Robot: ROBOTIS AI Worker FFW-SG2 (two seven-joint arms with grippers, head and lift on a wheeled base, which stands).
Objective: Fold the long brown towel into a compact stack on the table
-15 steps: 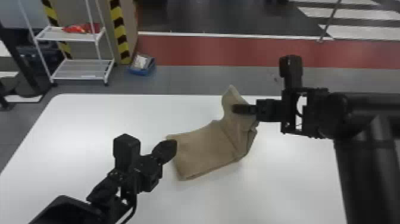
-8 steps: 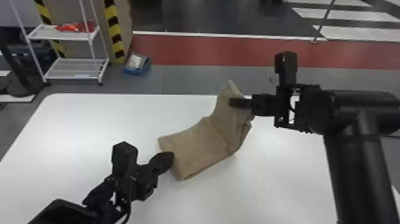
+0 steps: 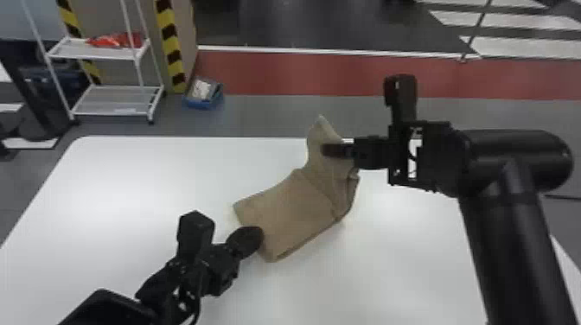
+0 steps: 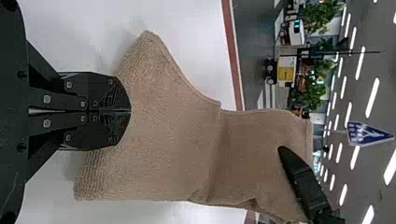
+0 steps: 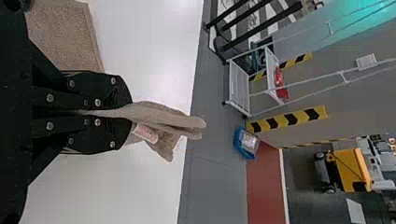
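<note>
The towel (image 3: 298,211) lies partly on the table (image 3: 129,194), its far right end raised. The right end effector (image 5: 130,113) is clamped on that end; the left end effector (image 4: 130,112) is closed over the towel's near left part, with no cloth visible between its fingers. Whether it presses down, I cannot tell.

The likeliest trouble is sliding: if the left end effector bears too lightly, a pull from the right could drag the towel over the smooth top. The raised end is gathered in the pinch, so its loose corners could droop and land crooked. The bend between the raised and flat parts could bunch into a lump. If the fold comes down over the left fingers, drawing them out might unsettle it.

The table is white and plain around the towel. Beyond the towel is grey floor (image 3: 259,114), then a red strip (image 3: 346,75); beyond it to the left stand a white rack (image 3: 116,100) and a blue box (image 3: 198,103).
</note>
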